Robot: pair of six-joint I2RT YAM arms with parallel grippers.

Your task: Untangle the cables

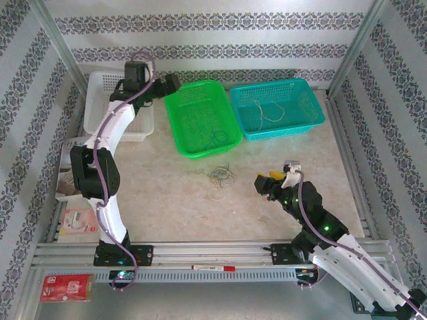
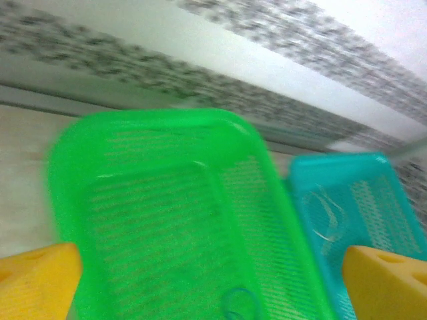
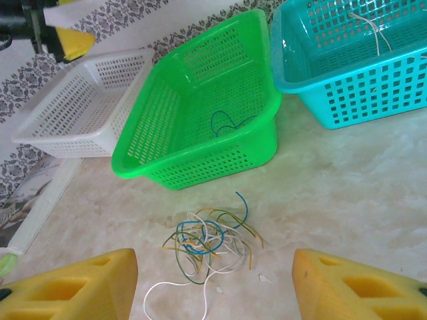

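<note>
Three baskets are sitting along the far side of the table (image 1: pixel 173 193) while a loose knot of thin cables (image 3: pixel 203 240) is lying on the bare surface in front of them, just short of the green basket (image 3: pixel 200 113) and well apart from the robot's bases. The right gripper (image 3: pixel 217 293) is hovering low and facing the knot, its yellow fingers standing apart with nothing between them, apparently lining up to pick out one strand. The left gripper (image 2: pixel 212 283) is hanging over the green basket's far corner, beside the white basket (image 3: pixel 80 110), its fingers spread wide and carrying nothing, a pose that suggests a drop-off point. One blue cable (image 3: pixel 227 123) is curling in small loops at the green basket's near end, and one whitish cable (image 3: pixel 377 33) is resting as an open curve in the teal basket (image 3: pixel 347 87), so freed strands seem to be going into separate baskets. The knot itself is showing no single long axis: yellow, blue and white loops are crossing one another in a rough round clump, with a white loop trailing toward the right gripper and a blue-green end arching away toward the green basket. Most of the untangling is looking unfinished.
</note>
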